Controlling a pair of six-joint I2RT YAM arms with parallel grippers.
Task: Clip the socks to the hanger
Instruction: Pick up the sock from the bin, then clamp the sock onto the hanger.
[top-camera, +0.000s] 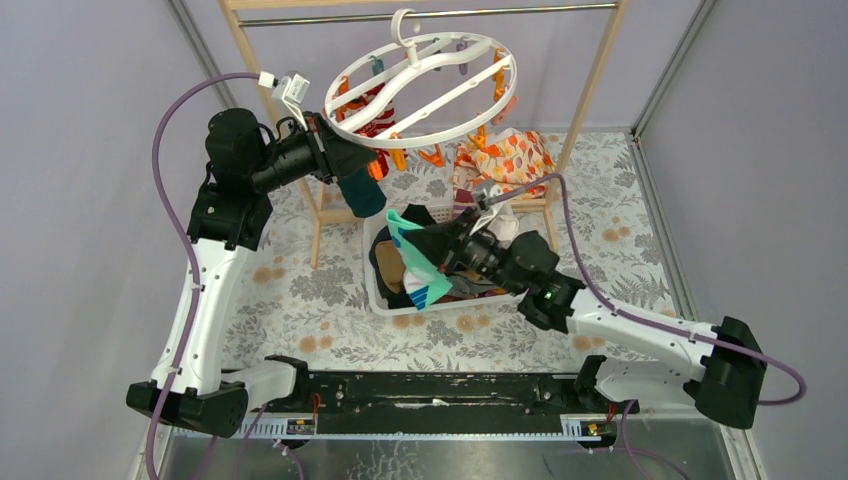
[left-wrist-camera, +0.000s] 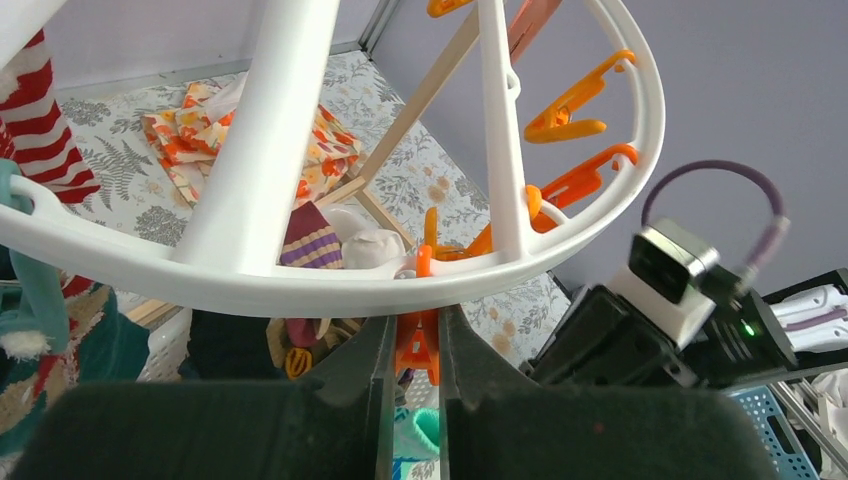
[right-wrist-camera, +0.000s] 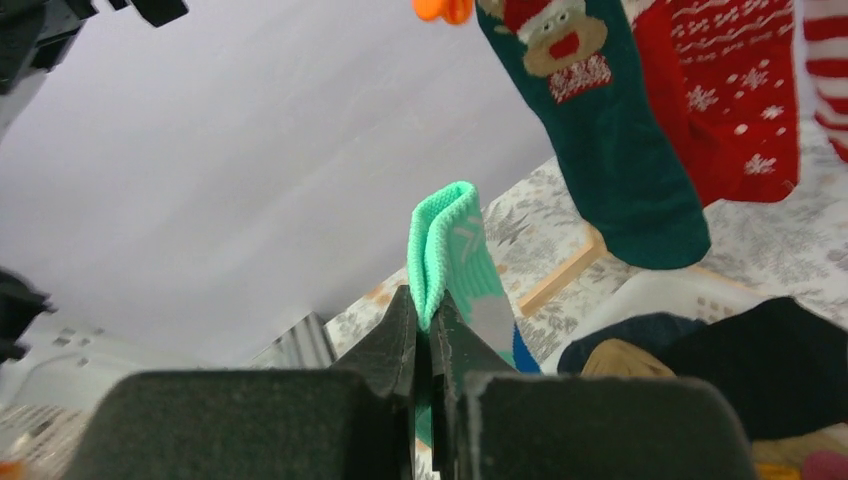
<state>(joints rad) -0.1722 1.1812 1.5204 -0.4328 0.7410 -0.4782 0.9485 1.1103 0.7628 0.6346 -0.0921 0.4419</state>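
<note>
Left gripper (left-wrist-camera: 415, 320) squeezes orange plastic clip (left-wrist-camera: 417, 358) under white plastic ring hanger (left-wrist-camera: 200, 270) | right gripper (right-wrist-camera: 422, 310) pinches mint-green knit sock (right-wrist-camera: 450, 240) by its cuff | risk: hanger swings, cuff misses clip.

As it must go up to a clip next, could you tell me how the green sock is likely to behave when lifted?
Probably floppy: in the top view the green sock drapes either side of the right claw. Likely light, as a thin pinch holds it. Its free end may swing.

hanger (left-wrist-camera: 250, 270): white plastic, smooth, glossy
clip (left-wrist-camera: 417, 345): orange plastic, slight sheen
green sock (right-wrist-camera: 447, 235): knit cloth, matt, seemingly ribbed
rack (top-camera: 592, 90): bare wood
</note>
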